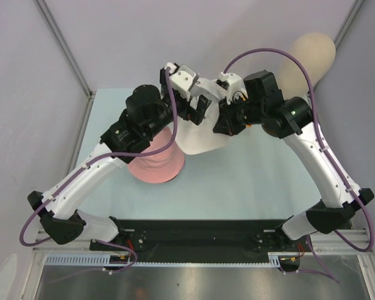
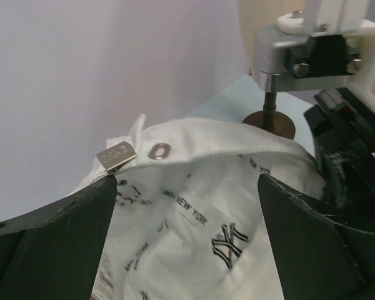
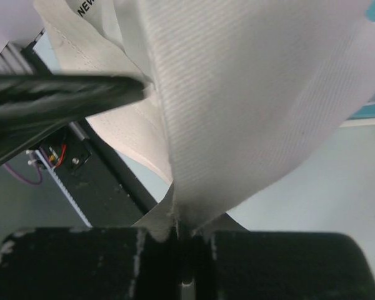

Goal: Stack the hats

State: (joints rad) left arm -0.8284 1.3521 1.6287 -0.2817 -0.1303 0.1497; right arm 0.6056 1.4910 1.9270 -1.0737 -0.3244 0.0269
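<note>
Left claw (image 2: 186,181) gapes wide (over white cap (image 2: 206,147)) — right claw (image 3: 178,232) pinches its fabric.

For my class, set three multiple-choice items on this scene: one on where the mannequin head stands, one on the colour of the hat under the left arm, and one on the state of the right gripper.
1. In the top view, where is the mannequin head?
A) far right corner
B) near left corner
C) between the arm bases

2. What colour is the hat lying under the left arm?
A) black
B) pink
C) green

3. How is the right gripper?
A) wide open, holding nothing
B) shut on nothing
C) shut on the white cap

Answers:
1 A, it shows at the upper right of the view.
2 B, its pink brim shows beside the arm.
3 C, the right wrist view shows white fabric pinched between the closed fingers.
</note>
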